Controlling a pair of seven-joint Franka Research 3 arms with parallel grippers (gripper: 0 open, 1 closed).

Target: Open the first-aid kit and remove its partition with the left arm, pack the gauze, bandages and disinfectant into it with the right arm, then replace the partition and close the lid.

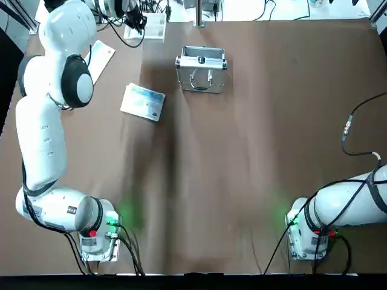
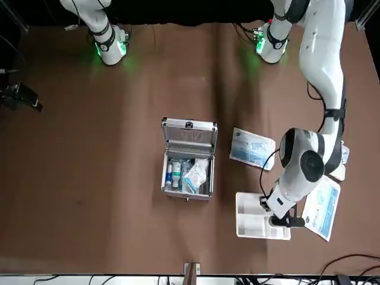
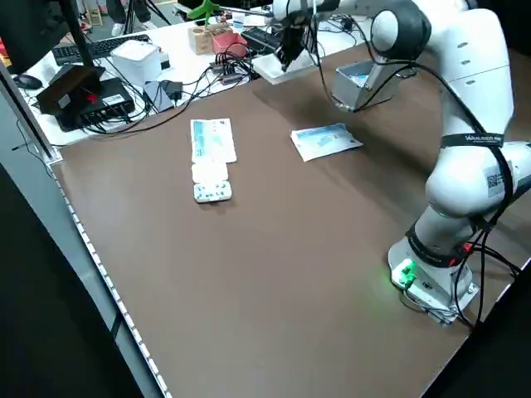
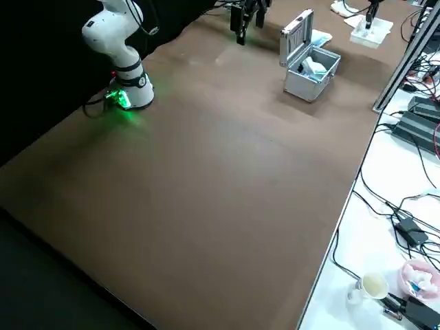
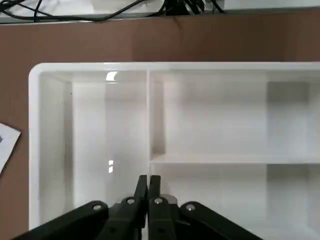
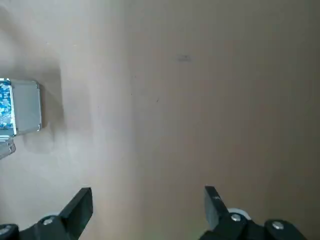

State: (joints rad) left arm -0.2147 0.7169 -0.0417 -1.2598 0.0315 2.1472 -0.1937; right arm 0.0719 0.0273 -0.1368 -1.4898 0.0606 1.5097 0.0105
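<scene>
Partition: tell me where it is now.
The partition is at the left gripper, on the robot's left side; the front view shows it between the open case and a flat pack.

Beyond the brown table (image 3: 299,249), I've got a dark keyboard (image 3: 104,51) lying on the white desk (image 4: 371,227)! Past the table's edge there, a white mug (image 4: 372,287) sits just beside a pink bowl (image 4: 421,280), black cables (image 4: 395,206) snaking near them!
</scene>
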